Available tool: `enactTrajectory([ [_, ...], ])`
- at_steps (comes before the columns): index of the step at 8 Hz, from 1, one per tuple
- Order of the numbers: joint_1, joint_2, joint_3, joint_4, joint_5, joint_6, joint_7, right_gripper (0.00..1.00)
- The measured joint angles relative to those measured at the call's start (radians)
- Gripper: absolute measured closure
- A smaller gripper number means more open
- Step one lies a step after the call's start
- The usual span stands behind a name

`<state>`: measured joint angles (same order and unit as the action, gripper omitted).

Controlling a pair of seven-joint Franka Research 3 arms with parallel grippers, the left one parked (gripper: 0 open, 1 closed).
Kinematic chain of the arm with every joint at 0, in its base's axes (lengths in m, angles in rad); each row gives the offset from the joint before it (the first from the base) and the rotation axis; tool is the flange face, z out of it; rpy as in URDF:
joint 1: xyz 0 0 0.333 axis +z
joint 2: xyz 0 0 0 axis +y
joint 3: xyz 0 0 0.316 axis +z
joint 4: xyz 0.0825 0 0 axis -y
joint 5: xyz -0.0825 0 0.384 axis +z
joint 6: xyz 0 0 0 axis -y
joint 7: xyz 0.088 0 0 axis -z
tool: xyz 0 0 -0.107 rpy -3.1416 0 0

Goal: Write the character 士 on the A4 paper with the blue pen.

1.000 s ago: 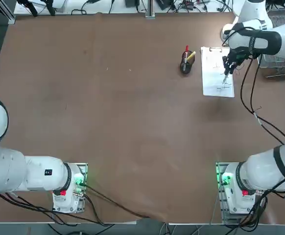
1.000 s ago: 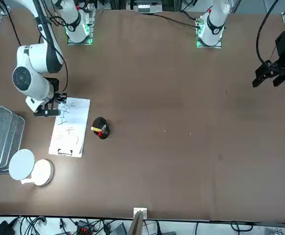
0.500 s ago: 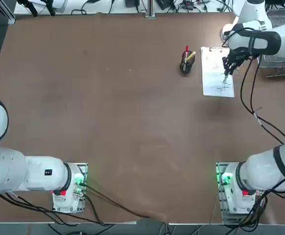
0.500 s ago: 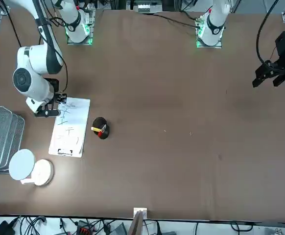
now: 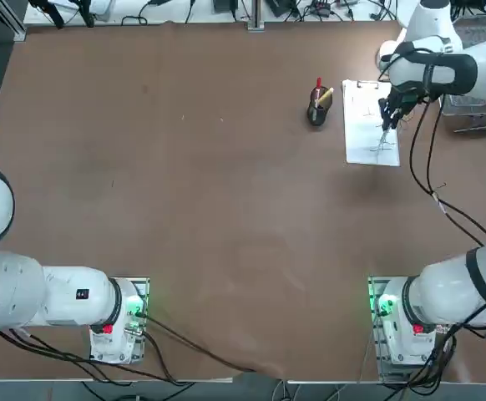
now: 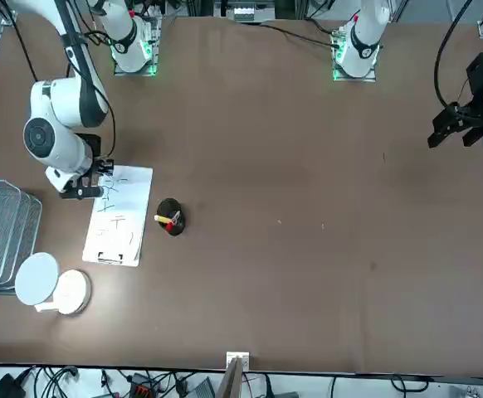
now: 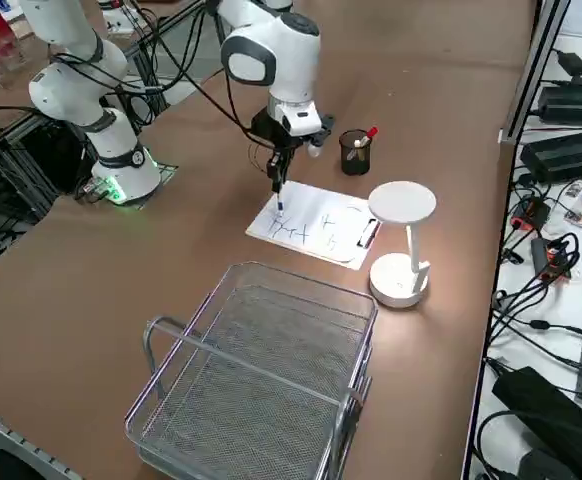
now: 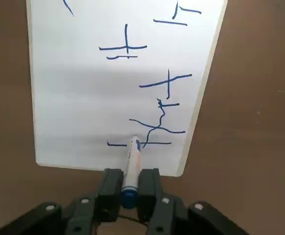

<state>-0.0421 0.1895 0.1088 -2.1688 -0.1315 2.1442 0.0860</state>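
The right gripper (image 8: 131, 188) is squeezed tight on the blue pen (image 8: 132, 169), which has a white body and a round blue end. Its two black fingers hold the pen between them, one on each side. The pen's writing end is over the white A4 paper (image 7: 316, 225), right by a long blue line. I can't tell if it touches the paper.

The paper lies flat on the big brown table (image 7: 441, 380). It has lots of thin blue marks on it. Some look like crosses, one has a short line under it, and one is a wiggly line with another line going across.

Now make the right side view a clock, with the paper in the middle. The gripper is at 11 o'clock, and the metal clip (image 7: 370, 233) is at 3 o'clock, on the paper's short edge. A round black mesh cup (image 7: 355, 155) is at 1 o'clock, near the paper, with a red pen (image 5: 318, 83) and a yellow pen (image 5: 326, 96) in it. A white stand with a round top (image 7: 402, 203) is at 4 o'clock. A big silver wire basket (image 7: 256, 375) is at 7 o'clock.
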Motion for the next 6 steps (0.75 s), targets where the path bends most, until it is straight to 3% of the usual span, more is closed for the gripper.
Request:
enactTrajectory([
  [6, 0.000, 0.002, 0.000, 0.000, 0.000, 0.010, 0.001, 0.80],
])
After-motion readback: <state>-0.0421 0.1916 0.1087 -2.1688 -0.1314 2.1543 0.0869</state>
